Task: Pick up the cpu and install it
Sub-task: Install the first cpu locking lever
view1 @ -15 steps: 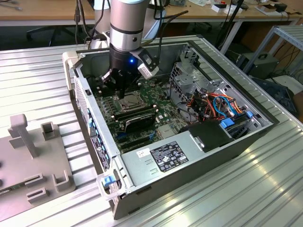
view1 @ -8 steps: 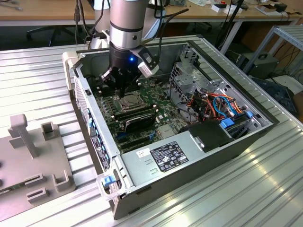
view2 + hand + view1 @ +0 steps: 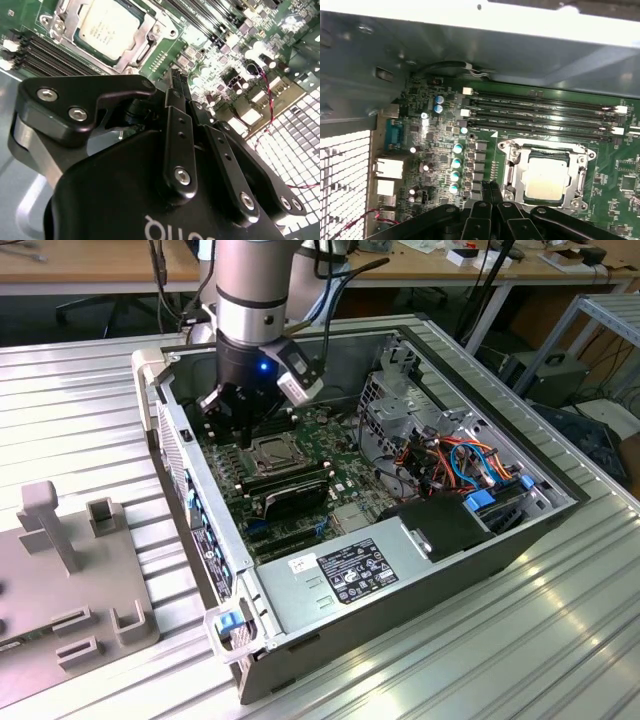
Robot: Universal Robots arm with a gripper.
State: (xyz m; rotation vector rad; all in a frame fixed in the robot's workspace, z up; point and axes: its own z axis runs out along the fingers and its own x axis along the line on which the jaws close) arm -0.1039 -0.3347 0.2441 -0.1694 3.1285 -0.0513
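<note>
The gripper (image 3: 487,186), closed and empty, hangs just beside the socket (image 3: 510,170). The cpu (image 3: 547,180) lies seated inside it (silver top up).

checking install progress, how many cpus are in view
1. The cpu lies in the socket frame on the motherboard, near the gripper. The gripper may hide others.
</note>
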